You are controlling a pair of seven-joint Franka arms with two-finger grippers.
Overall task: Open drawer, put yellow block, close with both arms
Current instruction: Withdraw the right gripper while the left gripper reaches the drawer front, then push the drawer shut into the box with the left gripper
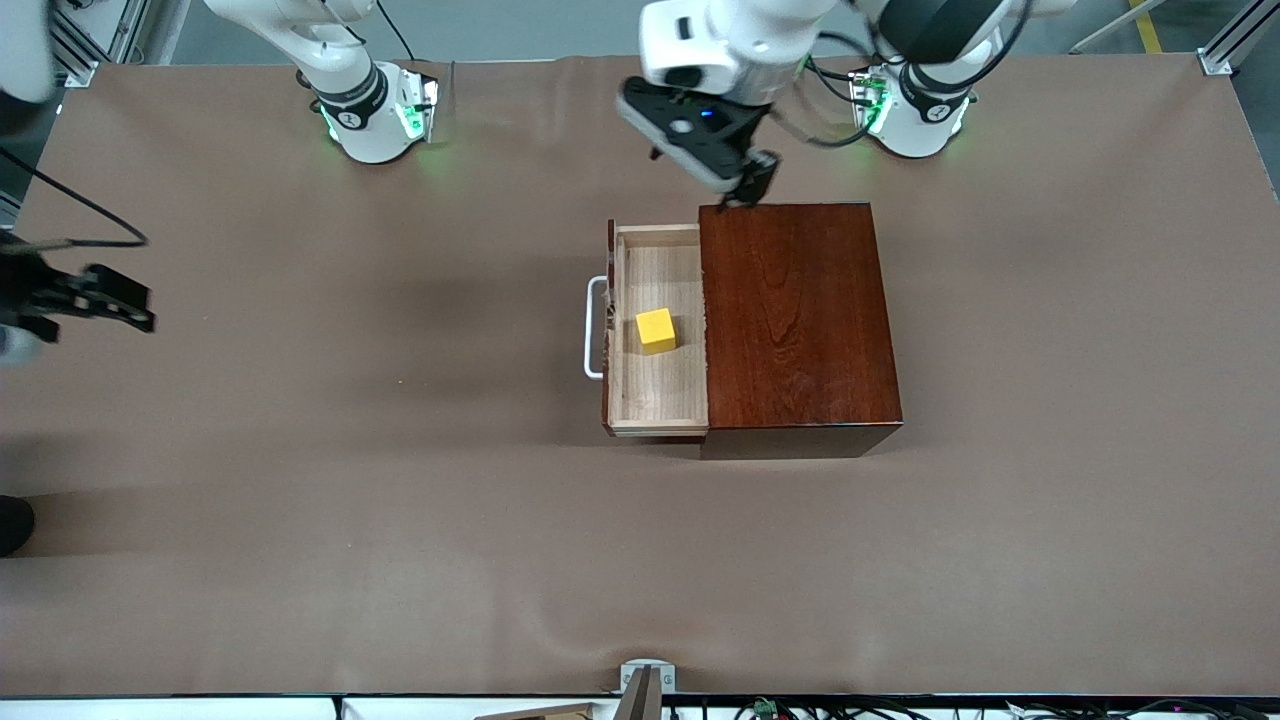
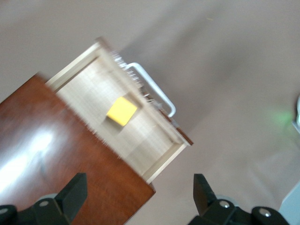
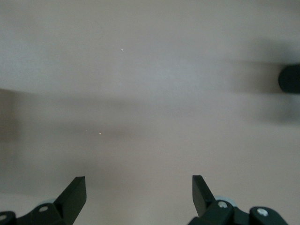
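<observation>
The drawer (image 1: pixel 660 400) stands pulled out of the dark mahogany box (image 1: pixel 800 320) toward the right arm's end of the table, its white loop handle (image 1: pixel 594 330) leading. The yellow block (image 1: pixel 656 330) lies inside the pale tray. The left wrist view shows the block (image 2: pixel 122 111) in the drawer (image 2: pixel 154 150), the handle (image 2: pixel 157 91) and the box top (image 2: pixel 42 154). My left gripper (image 1: pixel 752 190) hangs open over the box's corner nearest the robots' bases, and its own view shows it (image 2: pixel 138 197) holding nothing. My right gripper (image 1: pixel 145 308) is open and empty over bare table at the right arm's end (image 3: pixel 139 194).
Brown cloth (image 1: pixel 400 520) covers the table. A dark round object (image 1: pixel 12 524) sits at the table's edge at the right arm's end, and the right wrist view also catches that dark object (image 3: pixel 289 78). A small metal bracket (image 1: pixel 647 678) is at the edge nearest the front camera.
</observation>
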